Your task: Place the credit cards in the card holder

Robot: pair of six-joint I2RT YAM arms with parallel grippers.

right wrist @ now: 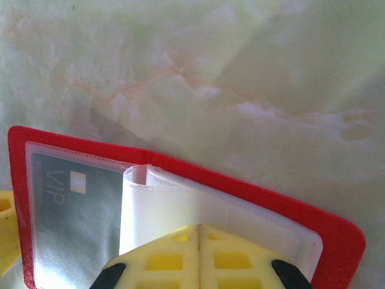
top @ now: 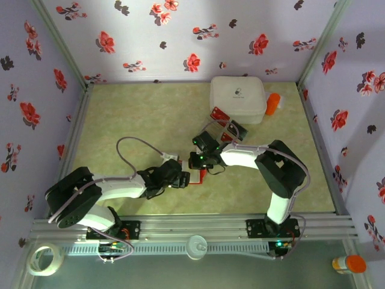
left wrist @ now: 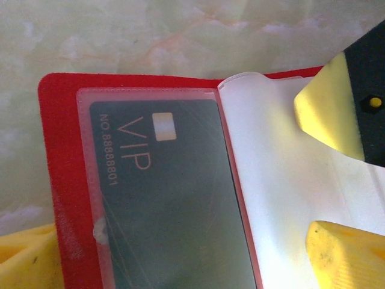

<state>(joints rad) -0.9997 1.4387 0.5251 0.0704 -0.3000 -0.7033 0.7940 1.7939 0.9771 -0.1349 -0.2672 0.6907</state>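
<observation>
Card holder (right wrist: 340,250) pocket pinched by right gripper (right wrist: 198,238); left gripper (left wrist: 183,265) agape.

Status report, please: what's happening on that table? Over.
Left gripper open, straddling the card holder. Right gripper shut on its pale pocket leaf. Dark VIP card already pocketed; more credit cards wait by white box.

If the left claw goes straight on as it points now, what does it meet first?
Probably the red card holder, at the clear pocket over the dark VIP card, framed by the open left claw; depth is unclear.
</observation>
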